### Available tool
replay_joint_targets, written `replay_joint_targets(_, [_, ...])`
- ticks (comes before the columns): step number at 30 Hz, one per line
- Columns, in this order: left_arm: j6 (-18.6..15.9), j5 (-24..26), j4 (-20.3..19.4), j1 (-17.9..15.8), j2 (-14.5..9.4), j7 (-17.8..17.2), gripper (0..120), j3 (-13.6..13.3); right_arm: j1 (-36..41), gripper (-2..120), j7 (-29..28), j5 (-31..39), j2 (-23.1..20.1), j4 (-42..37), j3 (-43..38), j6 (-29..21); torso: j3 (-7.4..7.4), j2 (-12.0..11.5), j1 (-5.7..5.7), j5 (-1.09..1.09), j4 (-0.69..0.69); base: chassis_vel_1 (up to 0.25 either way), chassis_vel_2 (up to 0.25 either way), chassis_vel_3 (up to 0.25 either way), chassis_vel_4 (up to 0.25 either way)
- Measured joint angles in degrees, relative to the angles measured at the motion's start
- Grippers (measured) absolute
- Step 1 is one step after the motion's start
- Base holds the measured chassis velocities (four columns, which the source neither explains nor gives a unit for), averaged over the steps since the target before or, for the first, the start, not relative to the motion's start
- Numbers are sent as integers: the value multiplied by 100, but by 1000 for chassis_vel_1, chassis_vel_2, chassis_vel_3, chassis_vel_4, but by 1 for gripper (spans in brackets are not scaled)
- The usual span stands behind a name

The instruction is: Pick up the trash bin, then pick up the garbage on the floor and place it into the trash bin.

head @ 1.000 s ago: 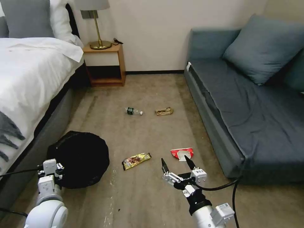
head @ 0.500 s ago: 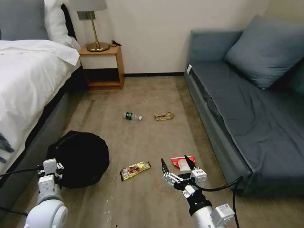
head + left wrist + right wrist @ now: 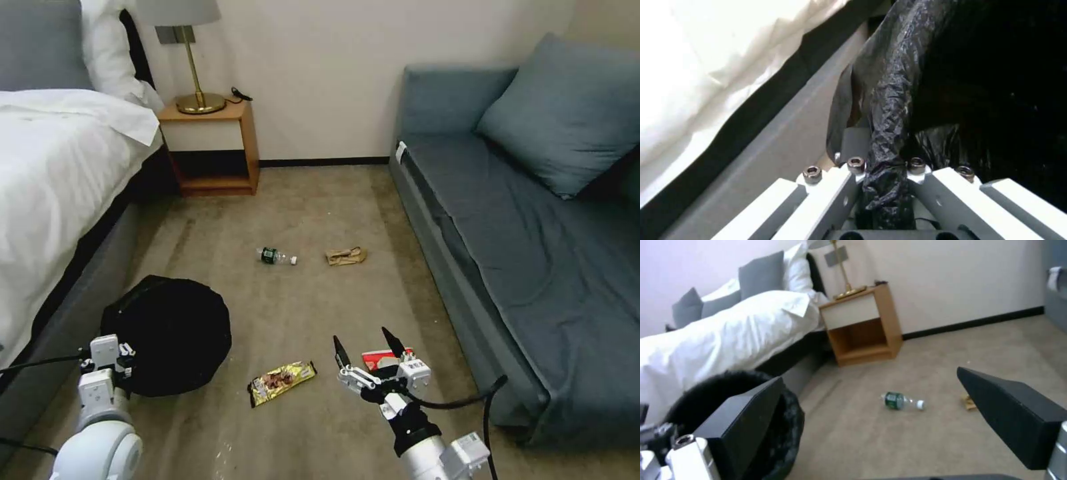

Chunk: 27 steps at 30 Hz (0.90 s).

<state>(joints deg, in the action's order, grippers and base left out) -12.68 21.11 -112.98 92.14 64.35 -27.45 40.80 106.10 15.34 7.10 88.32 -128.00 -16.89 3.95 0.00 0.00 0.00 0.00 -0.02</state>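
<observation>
Carpeted bedroom floor between bed at left and sofa at right; nightstand at far wall.

Bin: near left, beside bed; bagged rim pinched in left gripper, fingers closed on the plastic bag at the near edge. Apparently held by liner alone.

Garbage, four pieces, all on floor, none in bin:
- red wrapper: just beyond right gripper, partly hidden behind it; fingers spread wide, tips up, not touching it.
- gold wrapper: between bin and right gripper, near.
- bottle: mid-floor, farther off.
- tan wrapper: right of bottle, apart from it.

Risks, judged:
- liner slipping or tearing at pinch, bin tipping or dropping.
- flat red wrapper skidding on carpet under closing fingers; tips raised, needing to dip first.
- bottle rolling if nudged.
</observation>
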Motion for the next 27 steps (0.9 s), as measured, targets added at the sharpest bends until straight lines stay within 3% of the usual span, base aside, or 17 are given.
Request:
replay_joint_targets(5, [139, 44, 98, 20, -47, 92, 3, 71, -394, 100, -22, 246, -371, 188, -131, -422, 0, 0, 0, 0, 2, 0, 0, 0, 0])
replay_joint_targets(13, [404, 81, 282, 26, -141, 261, 2, 291, -1527, 100, -240, 915, -1641, 838, -203, -1066, 0, 0, 0, 2, 2, 0, 0, 0, 0])
replay_joint_targets(15, [407, 85, 290, 26, -144, 270, 2, 303, -1665, 100, -243, 982, -1779, 924, -168, -1098, 0, 0, 0, 2, 1, 0, 0, 0, 0])
replay_joint_targets(16, [412, 91, 325, 27, -144, 303, 2, 328, -2084, 100, -243, 1179, -2120, 1235, -52, -1150, 0, 0, 0, 2, 2, 0, 0, 0, 0])
replay_joint_targets(19, [419, 92, 374, 27, -130, 324, 2, 340, -2498, 100, -191, 1385, -2417, 1548, 122, -1203, 0, 0, 0, 2, 2, 0, 0, 0, 0])
replay_joint_targets(21, [463, 92, 482, 16, -127, 375, 2, 314, -3167, 100, -3, 1635, -2713, 2081, 441, -1263, 0, 0, 0, 1, 0, 0, 0, 0, 0])
replay_joint_targets(23, [472, 86, 503, 12, -132, 385, 2, 307, -3291, 100, 22, 1670, -2753, 2182, 510, -1268, 0, 0, 0, 1, 1, 0, 0, 0, 0])
replay_joint_targets(25, [520, 49, 620, 10, -178, 439, 2, 279, -4275, 100, 139, 1819, -2940, 2941, 1159, -1274, 0, 0, 0, 0, 1, 0, 0, 0, 0])
replay_joint_targets(27, [524, 48, 636, 16, -188, 449, 2, 277, -4403, 100, 149, 1825, -2952, 3044, 1268, -1274, 0, 0, 0, 0, 2, 0, 0, 0, 0])
